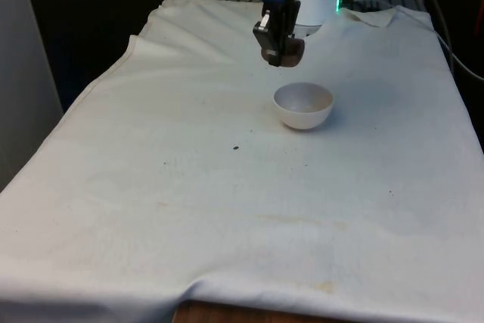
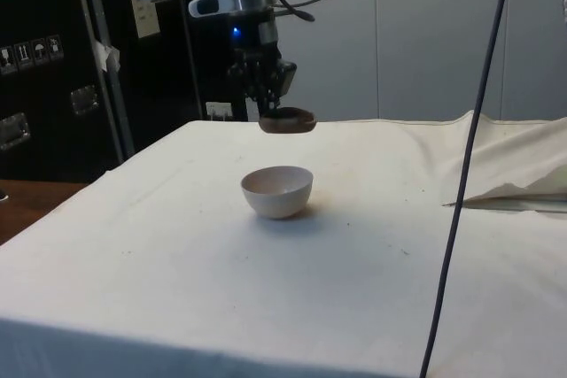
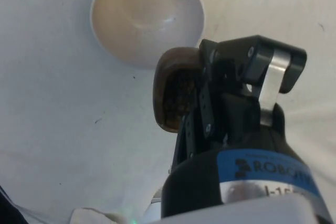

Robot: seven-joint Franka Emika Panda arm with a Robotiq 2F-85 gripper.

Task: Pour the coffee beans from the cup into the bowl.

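A small brown cup (image 1: 284, 54) (image 2: 288, 120) (image 3: 175, 87) with coffee beans inside hangs in the air, held level by its rim in my gripper (image 1: 277, 35) (image 2: 269, 105) (image 3: 202, 90), which is shut on it. The white bowl (image 1: 303, 105) (image 2: 277, 190) (image 3: 147, 17) stands on the white cloth below the cup, a little nearer the front camera. In the wrist view the bowl holds no beans, just a few dark specks near its rim.
A single dark bean or speck (image 1: 236, 148) lies on the cloth to the front view's left of the bowl. A black cable (image 2: 469, 165) hangs down in front of the side camera. The cloth is bunched at the table's far side (image 2: 514, 188).
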